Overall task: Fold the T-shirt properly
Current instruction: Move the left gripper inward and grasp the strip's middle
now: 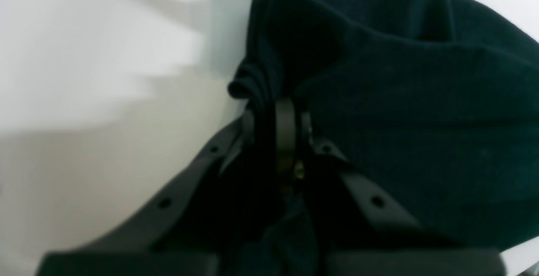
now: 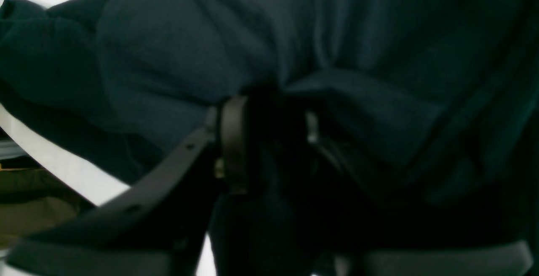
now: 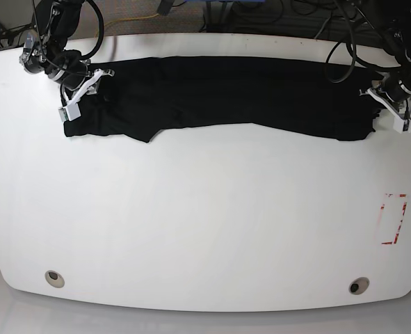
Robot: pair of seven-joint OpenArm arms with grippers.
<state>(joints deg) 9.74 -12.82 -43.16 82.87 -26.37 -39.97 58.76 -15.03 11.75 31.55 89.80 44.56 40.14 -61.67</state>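
The black T-shirt (image 3: pixel 226 94) is held up stretched in a long band over the far part of the white table (image 3: pixel 205 216). My left gripper (image 3: pixel 380 103) is at the shirt's right end in the base view; in the left wrist view it (image 1: pixel 276 114) is shut on a bunched fold of the shirt (image 1: pixel 400 99). My right gripper (image 3: pixel 87 94) is at the shirt's left end; in the right wrist view it (image 2: pixel 269 116) is closing on the shirt's fabric (image 2: pixel 202 44), which drapes over the fingers.
A red-marked rectangle (image 3: pixel 393 219) is on the table near the right edge. Two round holes (image 3: pixel 53 278) (image 3: pixel 359 286) sit near the front edge. Cables (image 3: pixel 275 10) run behind the table's far edge.
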